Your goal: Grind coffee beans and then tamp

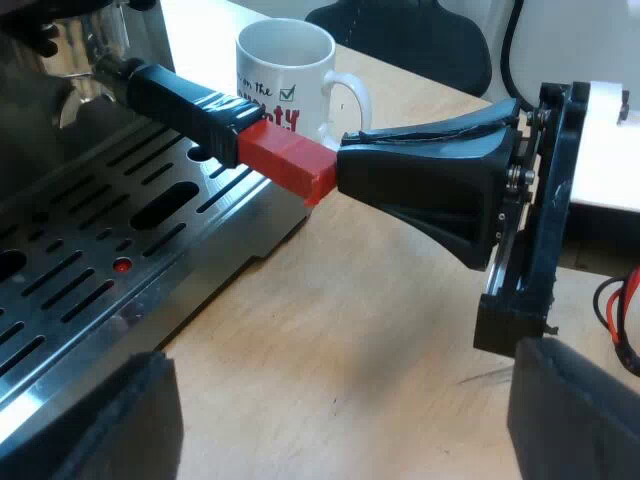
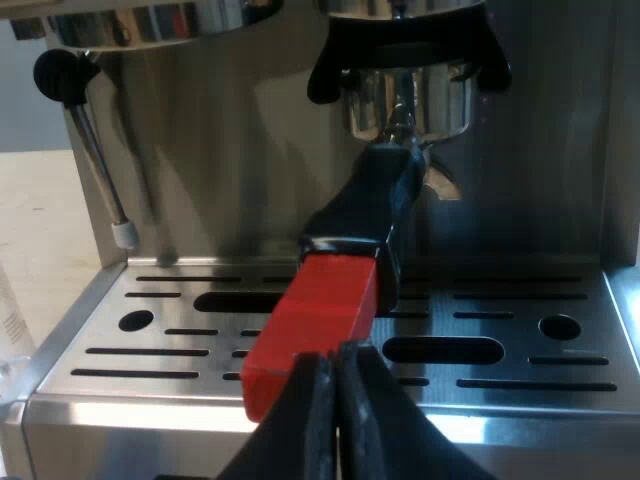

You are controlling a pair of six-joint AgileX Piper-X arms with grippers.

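Two tools show. The right tool [image 2: 335,365] has its black fingers pressed together, with only a thin seam between them and nothing clamped inside. Its tips meet the near face of the red end [image 2: 315,320] of the handle [image 2: 365,215]. The left tool [image 1: 345,400] is spread wide, its fingers well apart above the bare desk [image 1: 350,320], holding and touching nothing.

From the right tool's tips the handle runs straight away to the metal holder [image 2: 408,100]. The holder is locked into the front of the espresso machine [image 2: 220,150], above the slotted drip tray [image 1: 90,250].

The right wrist view looks along the handle to the machine's front, where the holder's metal basket sits in its black collar. A steam wand [image 2: 95,170] with a black knob hangs beside the holder, farther from the tool. The left wrist view takes the handle side-on, with the right tool's wedge meeting the red end out past the tray's edge. A white mug [image 1: 285,70] with printed lettering stands upright on the desk just beyond that red end.

Counted: two tools, one espresso machine, one holder with one handle, one steam wand, one mug.
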